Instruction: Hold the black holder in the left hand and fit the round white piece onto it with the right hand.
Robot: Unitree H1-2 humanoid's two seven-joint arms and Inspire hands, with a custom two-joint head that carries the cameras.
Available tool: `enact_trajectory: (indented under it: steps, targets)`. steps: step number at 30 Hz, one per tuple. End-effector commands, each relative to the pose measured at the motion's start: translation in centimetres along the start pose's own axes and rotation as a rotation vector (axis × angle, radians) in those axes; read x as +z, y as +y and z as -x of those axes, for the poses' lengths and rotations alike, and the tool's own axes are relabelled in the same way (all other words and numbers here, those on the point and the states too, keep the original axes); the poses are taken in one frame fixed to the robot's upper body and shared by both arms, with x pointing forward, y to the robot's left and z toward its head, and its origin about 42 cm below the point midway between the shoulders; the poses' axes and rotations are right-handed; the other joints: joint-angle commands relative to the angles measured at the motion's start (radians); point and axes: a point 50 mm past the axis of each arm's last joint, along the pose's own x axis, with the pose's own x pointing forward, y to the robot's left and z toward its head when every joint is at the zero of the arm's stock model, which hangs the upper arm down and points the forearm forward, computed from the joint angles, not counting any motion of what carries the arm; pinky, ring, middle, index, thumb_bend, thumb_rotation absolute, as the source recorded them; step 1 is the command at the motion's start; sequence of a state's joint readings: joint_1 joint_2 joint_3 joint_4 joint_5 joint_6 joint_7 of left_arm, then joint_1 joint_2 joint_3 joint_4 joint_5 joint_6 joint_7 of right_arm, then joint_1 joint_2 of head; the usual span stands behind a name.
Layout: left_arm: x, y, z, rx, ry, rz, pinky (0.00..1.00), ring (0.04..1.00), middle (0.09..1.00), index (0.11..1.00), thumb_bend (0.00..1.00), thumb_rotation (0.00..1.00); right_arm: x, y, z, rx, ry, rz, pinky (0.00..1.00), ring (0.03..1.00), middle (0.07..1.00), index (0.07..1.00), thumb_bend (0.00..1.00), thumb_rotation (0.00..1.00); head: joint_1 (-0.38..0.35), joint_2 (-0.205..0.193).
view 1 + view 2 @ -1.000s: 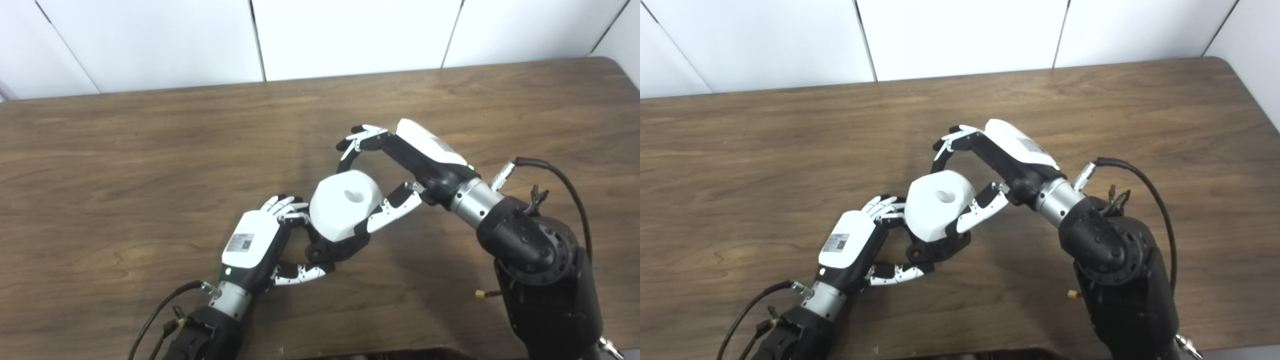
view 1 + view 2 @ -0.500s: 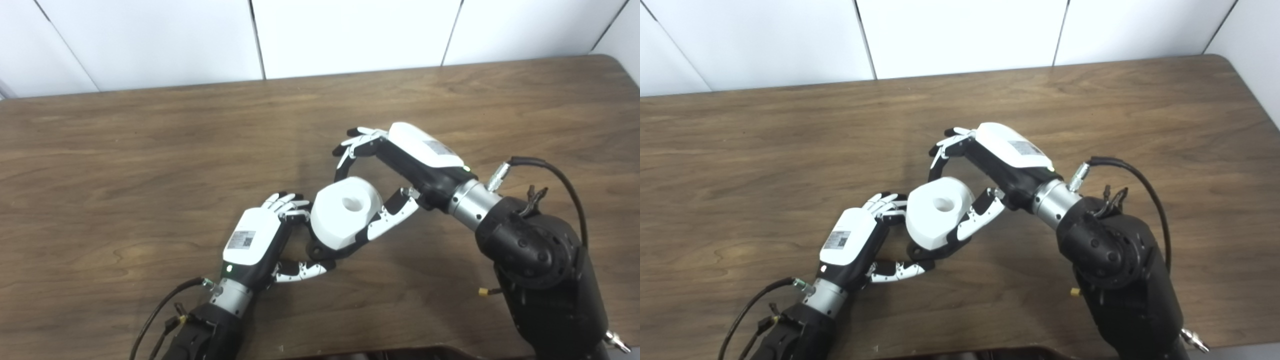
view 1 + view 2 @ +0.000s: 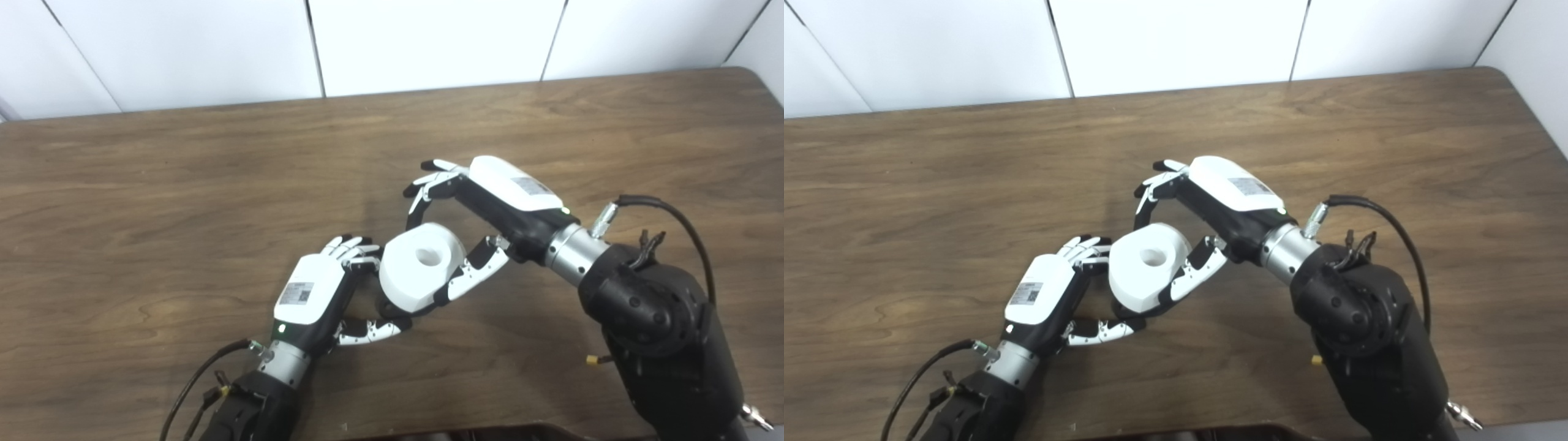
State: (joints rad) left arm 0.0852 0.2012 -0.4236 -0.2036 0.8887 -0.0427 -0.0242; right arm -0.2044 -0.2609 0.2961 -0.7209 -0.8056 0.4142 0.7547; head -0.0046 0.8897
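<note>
- Two frames apart, the round white piece sits lower than it did a second ago: it has come down over the black holder, and far less of the holder's dark body shows beneath it. We judge the fit well along, perhaps nearly seated.
- Our right hand has followed it down and toward the left hand. It is wrapped round the piece, thumb along the near side and fingers curled over the far edge, which only one seems to touch.
- Our left hand has barely moved. Its fingers close from the left and its thumb runs underneath, gripping the holder just above the wooden table.
- Only a dark sliver of holder shows in the left eye view. The right eye view shows a little more of it under the piece's lower edge, yet neither lets us see the joint itself, so we cannot tell whether the piece is fully home.
</note>
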Motion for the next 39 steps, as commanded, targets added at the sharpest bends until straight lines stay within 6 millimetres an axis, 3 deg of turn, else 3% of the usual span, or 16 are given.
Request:
enact_trajectory:
  steps: [1, 10, 39]
  targets:
    - [-0.20, -0.37, -0.17, -0.049, 0.023, -0.039, 0.93, 0.875, 0.791, 0.489, 0.52, 0.04, 0.60, -0.80, -0.03, -0.070, -0.040, 0.058, 0.96, 0.950, 0.804, 0.482, 0.52, 0.13, -0.001, 0.001]
    - [-0.15, -0.41, -0.22, -0.050, 0.025, -0.038, 0.93, 0.876, 0.791, 0.489, 0.52, 0.04, 0.54, -0.30, -0.13, -0.074, -0.047, 0.072, 1.00, 0.957, 0.811, 0.482, 0.52, 0.13, -0.002, 0.002]
    - [0.13, 0.05, -0.35, -0.045, 0.028, -0.037, 0.94, 0.883, 0.796, 0.489, 0.52, 0.04, 0.08, -0.13, -0.12, -0.025, -0.044, 0.112, 0.92, 0.949, 0.797, 0.482, 0.52, 0.13, -0.014, 0.011]
